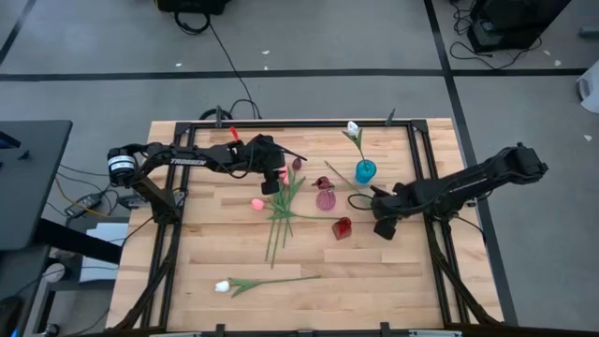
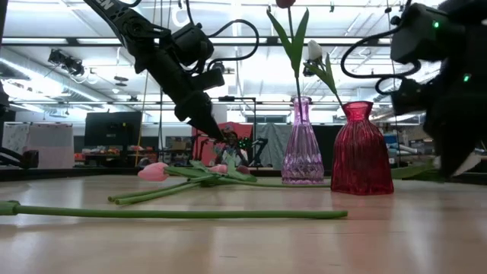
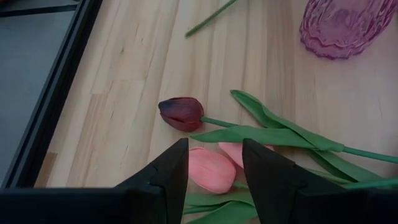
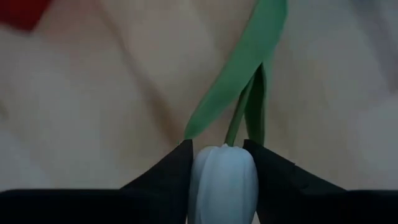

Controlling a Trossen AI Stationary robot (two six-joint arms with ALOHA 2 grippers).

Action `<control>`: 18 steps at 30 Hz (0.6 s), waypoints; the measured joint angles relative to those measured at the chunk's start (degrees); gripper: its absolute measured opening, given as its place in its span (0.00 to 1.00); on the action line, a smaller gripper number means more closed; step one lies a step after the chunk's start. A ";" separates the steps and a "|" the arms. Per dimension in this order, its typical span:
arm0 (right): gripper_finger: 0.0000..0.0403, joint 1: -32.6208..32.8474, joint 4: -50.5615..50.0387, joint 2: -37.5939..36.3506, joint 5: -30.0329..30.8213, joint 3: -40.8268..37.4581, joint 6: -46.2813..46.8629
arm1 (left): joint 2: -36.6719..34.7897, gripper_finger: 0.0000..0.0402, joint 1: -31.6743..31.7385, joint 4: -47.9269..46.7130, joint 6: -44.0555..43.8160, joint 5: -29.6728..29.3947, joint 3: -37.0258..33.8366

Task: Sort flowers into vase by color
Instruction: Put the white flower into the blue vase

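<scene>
Several tulips (image 1: 281, 208) lie heaped on the table's middle, among them a pink head (image 3: 208, 169) and a maroon head (image 3: 181, 114). My left gripper (image 1: 272, 181) is open, just over the heap. Its fingers hover above the pink head, and they do not touch it. My right gripper (image 1: 378, 223) is shut on a white tulip (image 4: 222, 180) to the right of the red vase (image 1: 342, 227). The pink vase (image 1: 325, 197) holds a maroon tulip. The teal vase (image 1: 365, 170) holds a white one (image 1: 353, 128). Another white tulip (image 1: 223, 285) lies near the front edge. My right gripper pinches the white tulip's head (image 4: 222, 163) between its two fingers, one on each side. The stem and leaves (image 4: 239, 115) reach straight out beyond the fingertips. In the low view the gripper (image 2: 456, 161) comes down from above, with the stem (image 2: 415, 173) low over the table.
The three vases stand close together between the two grippers. In the low view the red vase (image 2: 361, 148) stands nearer than the pink one (image 2: 302, 144). A dark metal frame (image 1: 416, 159) runs around the tabletop. Bare wood lies toward the near edge on the right.
</scene>
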 joint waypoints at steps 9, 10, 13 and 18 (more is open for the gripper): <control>0.37 0.66 -14.19 -0.34 -10.88 4.98 5.07 | 0.00 0.39 -0.02 -0.33 -0.02 0.56 0.00; 0.37 0.72 -14.68 -0.42 -11.92 4.98 5.27 | 0.00 0.39 -0.02 -0.35 -0.02 0.60 0.00; 0.38 0.76 -15.09 -1.40 -14.93 4.98 7.07 | 0.00 0.39 -0.02 -0.53 -0.02 0.63 0.00; 0.46 2.59 -10.36 -2.30 -8.77 4.98 4.86 | 0.00 0.39 -0.02 -0.74 -0.02 0.65 0.00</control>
